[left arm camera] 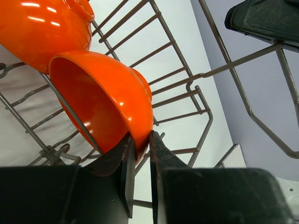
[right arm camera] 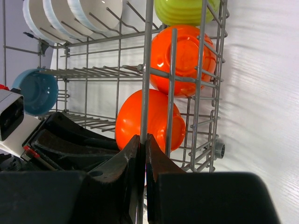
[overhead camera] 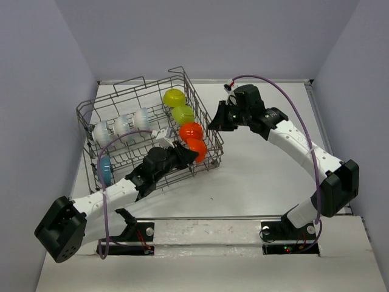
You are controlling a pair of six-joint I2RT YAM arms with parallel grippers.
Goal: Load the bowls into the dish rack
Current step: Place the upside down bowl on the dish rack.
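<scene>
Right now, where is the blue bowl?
In the overhead view, the blue bowl stands in the dish rack's near-left corner, just below the row of white bowls and beside the left arm.

No readable text in any view, no lettering, brand mark, number or sign legible on the bowls (overhead camera: pixel 191 131), the dish rack (right arm camera: pixel 146 70) or the counter (overhead camera: pixel 261 176)
</scene>
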